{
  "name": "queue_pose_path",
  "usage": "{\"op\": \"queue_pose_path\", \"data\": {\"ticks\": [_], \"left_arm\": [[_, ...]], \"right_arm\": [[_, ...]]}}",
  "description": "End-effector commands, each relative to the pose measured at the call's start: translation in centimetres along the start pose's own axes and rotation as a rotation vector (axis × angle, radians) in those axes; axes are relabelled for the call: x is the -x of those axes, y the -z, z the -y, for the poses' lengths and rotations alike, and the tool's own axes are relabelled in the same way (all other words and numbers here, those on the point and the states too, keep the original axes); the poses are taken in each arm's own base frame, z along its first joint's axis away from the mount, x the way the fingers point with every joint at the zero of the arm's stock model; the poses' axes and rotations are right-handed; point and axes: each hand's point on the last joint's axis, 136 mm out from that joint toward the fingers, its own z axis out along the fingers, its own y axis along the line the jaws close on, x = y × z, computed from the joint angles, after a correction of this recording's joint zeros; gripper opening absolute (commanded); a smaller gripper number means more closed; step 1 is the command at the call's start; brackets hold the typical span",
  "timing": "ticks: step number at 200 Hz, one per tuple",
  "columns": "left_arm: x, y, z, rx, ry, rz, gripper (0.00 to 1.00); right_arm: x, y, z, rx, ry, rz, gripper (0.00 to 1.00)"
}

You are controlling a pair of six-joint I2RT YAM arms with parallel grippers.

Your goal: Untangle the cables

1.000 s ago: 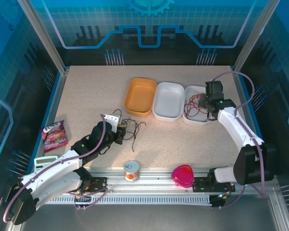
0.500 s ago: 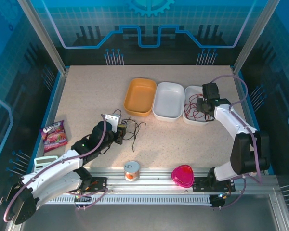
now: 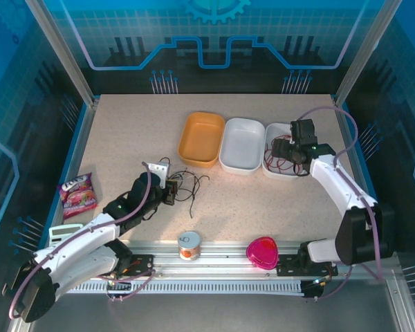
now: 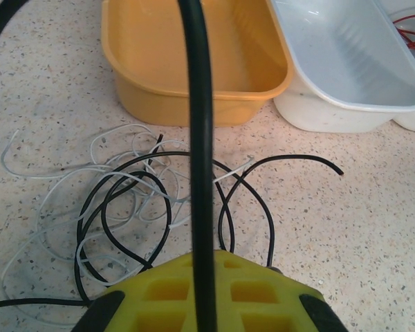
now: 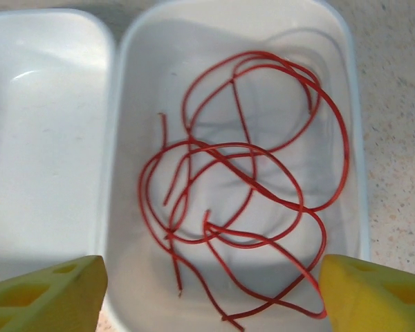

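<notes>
Since the left gripper sits nearest the remaining tangle, it heads the entry: jaws closed flat, pinching the black cable, whose held strand rises from the pads in a loop close past the wrist camera. Directly ahead of it, on the bare table short of the orange tray, lie the black loops interlaced with the whitish cable; the heap spreads wider left to right than front to back. My judgement: the next pull turns on that line, since the tangle lies forward of the pads and drawing back toward the near edge should slide black out of white. Right gripper: pads spread wide, holding nothing, poised above the white tray closest to the right edge. Red cable: loose coils on that tray's floor, directly beneath the open pads, well apart from the other two. Middle white tray: no contents. From above, the table heap reads as a small dark scribble; the left wrist camera resolves which loops cross, and the right wrist camera confirms the red strand is free of the pads.
</notes>
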Motion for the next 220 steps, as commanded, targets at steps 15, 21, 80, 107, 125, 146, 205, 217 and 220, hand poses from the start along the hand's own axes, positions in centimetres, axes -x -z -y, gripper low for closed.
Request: {"op": "queue_pose_path", "data": {"ticks": [15,21,80,107,125,146,205,217,220], "left_arm": [[0.2,-0.4,-1.0,0.042,0.073,-0.01,0.04],[0.0,-0.5,-1.2,0.047,0.082,-0.016,0.04],[-1.0,-1.4,-1.9,0.054,0.159,-0.056,0.17],[-1.3,-1.7,-2.1,0.058,0.189,-0.061,0.26],[-1.4,-1.8,-2.3,0.058,0.208,-0.064,0.34],[-1.5,-1.9,-2.4,0.06,0.225,-0.063,0.42],[-1.7,-1.7,-4.1,0.114,0.299,-0.057,0.75],[-1.7,-1.5,-4.4,0.122,0.311,-0.049,0.78],[-1.7,-1.5,-4.5,0.124,0.315,-0.047,0.79]], "right_arm": [[-0.7,3.1,-3.4,0.086,0.067,0.037,0.92],[-0.8,3.5,-4.0,0.101,0.076,0.043,0.94],[-3.7,6.4,-11.7,0.251,0.19,0.046,1.0],[-5.5,6.7,-15.3,0.306,0.246,0.026,1.0],[-6.5,6.7,-17.5,0.335,0.291,0.006,1.0],[-7.5,6.7,-19.8,0.354,0.348,-0.02,1.0],[-10.4,6.6,-24.9,0.394,0.474,-0.088,1.0],[-10.9,6.5,-25.7,0.409,0.481,-0.105,0.99],[-11.0,6.5,-25.8,0.412,0.481,-0.109,0.98]]}}
